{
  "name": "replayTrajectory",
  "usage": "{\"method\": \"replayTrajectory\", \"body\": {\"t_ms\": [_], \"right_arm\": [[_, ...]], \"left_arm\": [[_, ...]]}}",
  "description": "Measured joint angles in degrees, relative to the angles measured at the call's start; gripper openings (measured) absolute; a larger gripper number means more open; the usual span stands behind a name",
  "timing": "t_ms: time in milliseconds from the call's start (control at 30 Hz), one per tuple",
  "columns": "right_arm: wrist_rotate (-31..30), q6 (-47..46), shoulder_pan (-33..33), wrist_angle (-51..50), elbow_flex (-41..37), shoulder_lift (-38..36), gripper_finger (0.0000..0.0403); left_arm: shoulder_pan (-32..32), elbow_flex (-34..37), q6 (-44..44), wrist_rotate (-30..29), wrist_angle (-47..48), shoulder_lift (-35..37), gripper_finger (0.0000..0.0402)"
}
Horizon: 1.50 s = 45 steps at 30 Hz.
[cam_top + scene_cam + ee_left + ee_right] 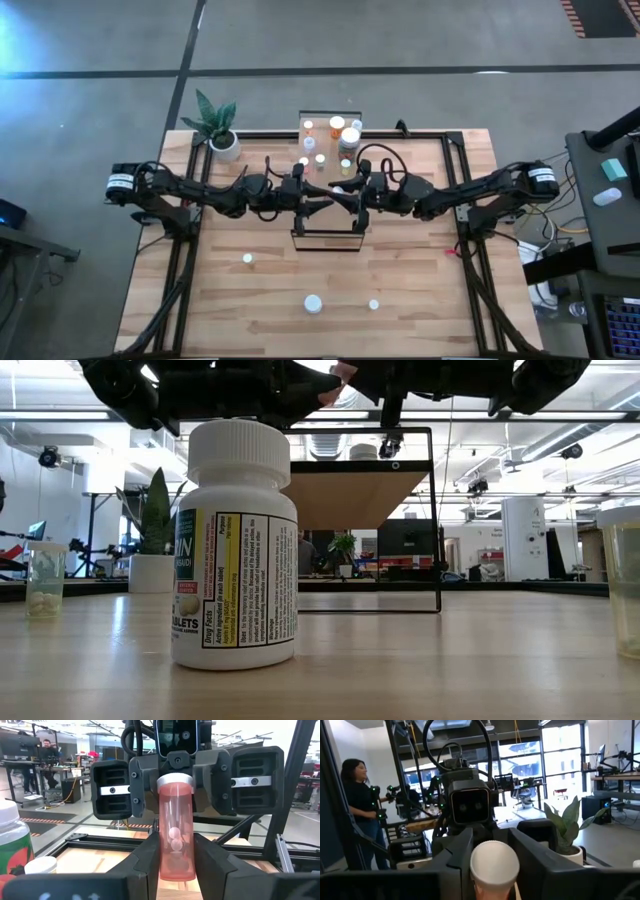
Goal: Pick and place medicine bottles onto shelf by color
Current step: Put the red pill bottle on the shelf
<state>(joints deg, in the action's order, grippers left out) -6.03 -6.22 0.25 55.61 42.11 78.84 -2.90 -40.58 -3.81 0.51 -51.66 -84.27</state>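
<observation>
Above the shelf (pixel 327 232) in mid-table, my two grippers meet tip to tip, both shut on one orange bottle (pixel 175 837) with a white cap and a few pills inside. My left gripper (pixel 175 865) comes in from the table's left and my right gripper (pixel 495 865) from the right. Several capped bottles (pixel 337 123) stand on the shelf's wood top (pixel 318 118) behind them. On the tabletop nearer the front stand three more: a big white bottle (pixel 235 545) with a yellow label, a small clear one (pixel 45 580) and a jar (pixel 622 580). My left gripper pinches the orange bottle's lower body (pixel 165 860) between its two fingers, which come roughly level from the table's left. The bottle stands upright, lifted clear above the shelf. My right gripper has the bottle's white cap (pixel 495 862) between its two fingers, coming roughly level from the table's right.
A potted plant (pixel 220 128) stands at the table's far left corner. A green-and-red labelled jar (pixel 12 845) and a white cap (pixel 40 865) sit close beside my left gripper. A person (pixel 360 810) stands in the room beyond the table.
</observation>
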Motion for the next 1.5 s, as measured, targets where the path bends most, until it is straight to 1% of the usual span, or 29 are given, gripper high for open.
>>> {"method": "replayTrajectory", "body": {"t_ms": [100,233,333,500,700,800,933,1067,1167,1267,1400,1500], "right_arm": [[0.0,-0.1,-0.2,0.0,0.0,0.1,0.0094],[0.1,-0.4,-0.3,-0.3,0.0,0.1,0.0108],[0.2,-0.5,-0.3,-0.5,0.0,0.1,0.0108],[0.2,-0.2,-0.3,-1.1,0.0,0.1,0.0098],[0.2,0.1,-0.5,-1.3,0.0,-0.4,0.0109],[0.2,0.4,-0.7,-1.4,0.0,-0.5,0.0107],[0.3,0.5,-1.0,-1.4,0.0,-0.5,0.0101],[0.2,1.4,-1.2,-1.7,0.0,-0.8,0.0106],[0.2,2.6,-2.0,-4.6,0.0,-2.6,0.0111],[0.0,2.6,-3.0,-8.9,0.0,-5.3,0.0108],[-0.7,2.2,-5.0,-21.0,0.1,-7.6,0.0103],[-1.7,0.5,-6.8,-27.5,0.0,-7.1,0.0107]], "left_arm": [[0.0,0.0,-0.3,0.0,0.0,0.0,0.0082],[0.0,0.0,-0.4,-0.2,0.0,0.0,0.0090],[0.0,0.0,-0.4,-0.5,0.1,0.0,0.0105],[0.0,0.0,-0.5,-0.6,0.6,0.1,0.0141],[0.0,0.1,-0.5,-0.6,5.7,1.9,0.0186],[0.0,0.1,-0.4,-1.0,8.8,3.5,0.0203],[0.0,0.1,-0.4,-1.6,12.8,5.5,0.0217],[0.0,1.1,0.1,-4.8,16.0,7.1,0.0222],[-0.2,3.3,0.0,-5.8,16.2,8.6,0.0222],[-0.1,6.3,-1.4,-8.1,16.2,10.1,0.0222],[-0.1,10.6,-2.0,-9.0,16.3,13.1,0.0222],[-0.1,13.0,-2.2,-10.7,16.1,16.2,0.0222]]}}
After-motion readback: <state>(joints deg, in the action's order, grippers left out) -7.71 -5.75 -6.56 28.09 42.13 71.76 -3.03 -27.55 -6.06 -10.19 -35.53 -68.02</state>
